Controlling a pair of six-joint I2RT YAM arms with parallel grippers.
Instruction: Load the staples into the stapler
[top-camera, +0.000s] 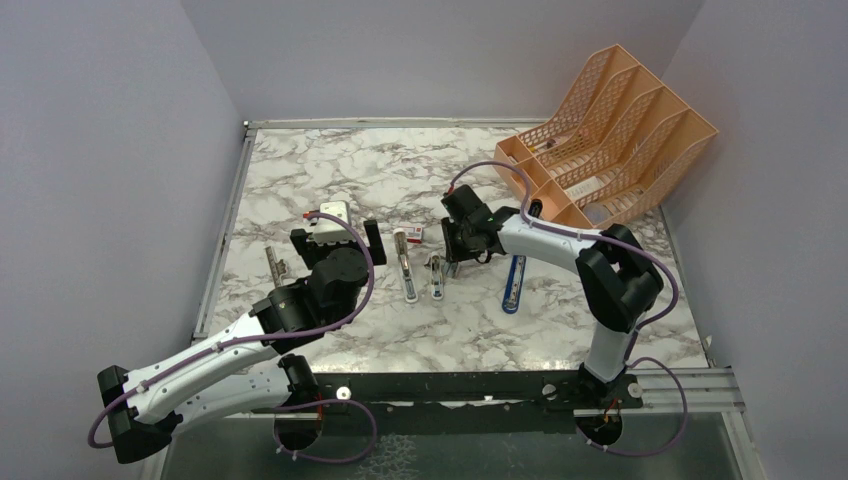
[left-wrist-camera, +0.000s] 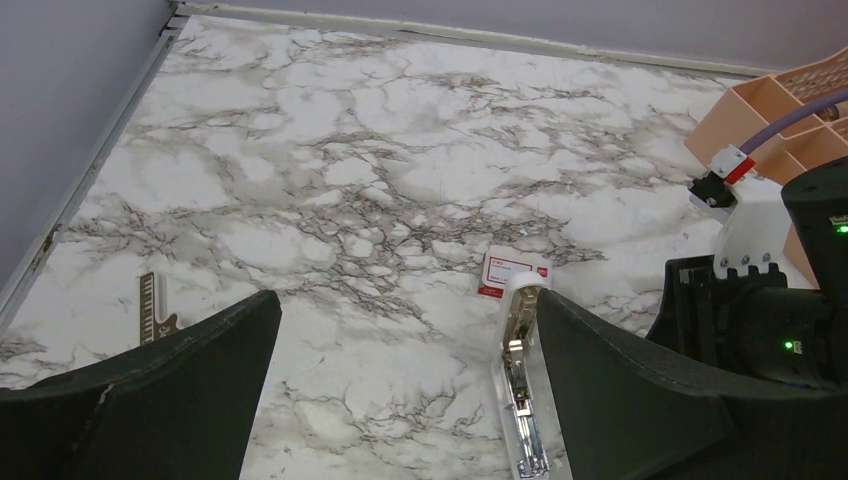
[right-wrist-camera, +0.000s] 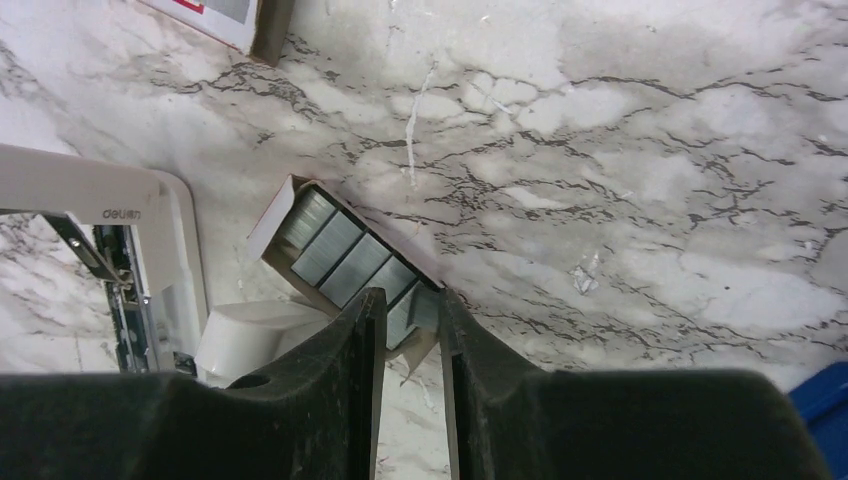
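- the right gripper (right-wrist-camera: 405, 300) hovers part open over the staples (right-wrist-camera: 345, 255) in their tray (right-wrist-camera: 270, 215); the block may snap or drag the tray
- the left gripper (left-wrist-camera: 408, 300) gapes wide, empty; the stapler (left-wrist-camera: 520, 390) lies unheld and may slide

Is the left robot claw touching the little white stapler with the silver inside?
Apart. The top view shows bare marble tabletop between the open left gripper and the slim white stapler.
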